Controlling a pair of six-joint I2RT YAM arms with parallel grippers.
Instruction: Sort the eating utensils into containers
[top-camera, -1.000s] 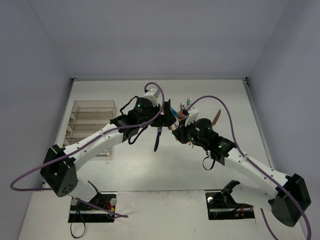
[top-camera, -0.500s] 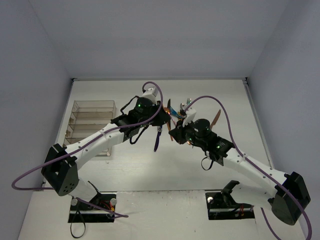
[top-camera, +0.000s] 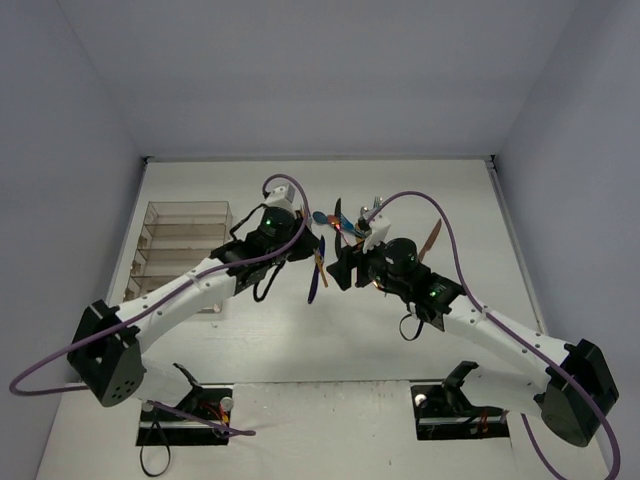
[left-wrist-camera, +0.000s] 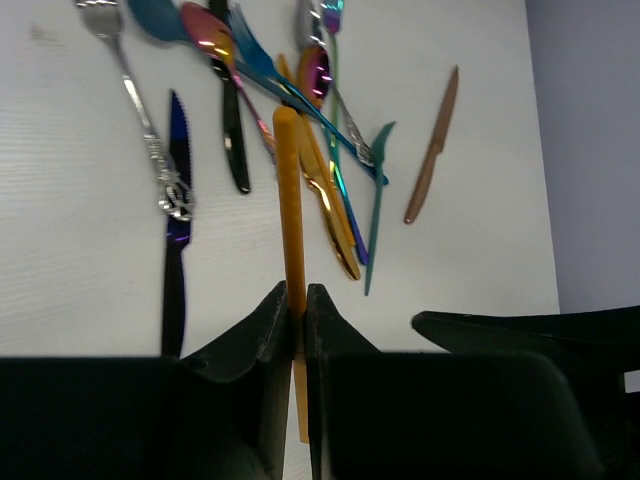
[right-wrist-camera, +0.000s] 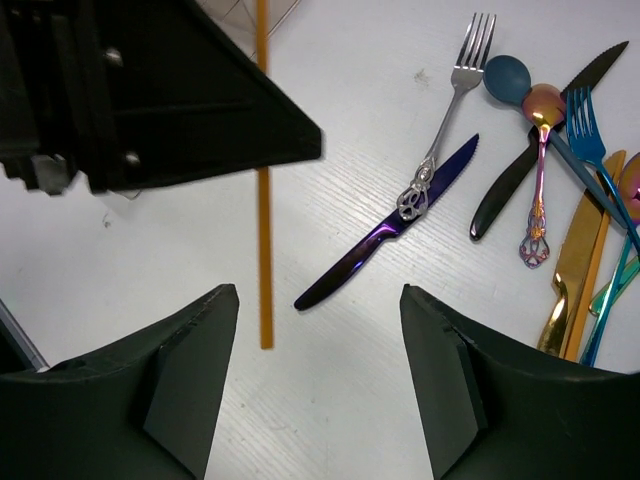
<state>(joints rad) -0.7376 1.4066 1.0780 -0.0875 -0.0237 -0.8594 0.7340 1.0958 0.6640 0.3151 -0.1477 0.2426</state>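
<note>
A gold chopstick (left-wrist-camera: 291, 200) is pinched between the jaws of my left gripper (left-wrist-camera: 297, 300), which is shut on it above the table. In the top view the left gripper (top-camera: 306, 246) sits just left of the right gripper (top-camera: 346, 266). The same chopstick (right-wrist-camera: 264, 230) hangs in front of my right gripper (right-wrist-camera: 318, 295), whose fingers stand wide apart with nothing between them. The utensil pile (top-camera: 345, 222) lies behind both grippers. A purple knife (right-wrist-camera: 385, 228) and a silver fork (right-wrist-camera: 450, 110) lie beside it. The clear containers (top-camera: 180, 250) sit at the left.
A copper knife (left-wrist-camera: 432, 150) lies apart at the right of the pile, with a teal knife (left-wrist-camera: 377, 200), a gold knife (left-wrist-camera: 330, 210) and a black knife (left-wrist-camera: 233, 130) nearer. The left gripper's black body (right-wrist-camera: 150, 90) fills the upper left of the right wrist view.
My left gripper closed on the chopstick and drew back to the left with it. The right gripper opened and let the chopstick go.
</note>
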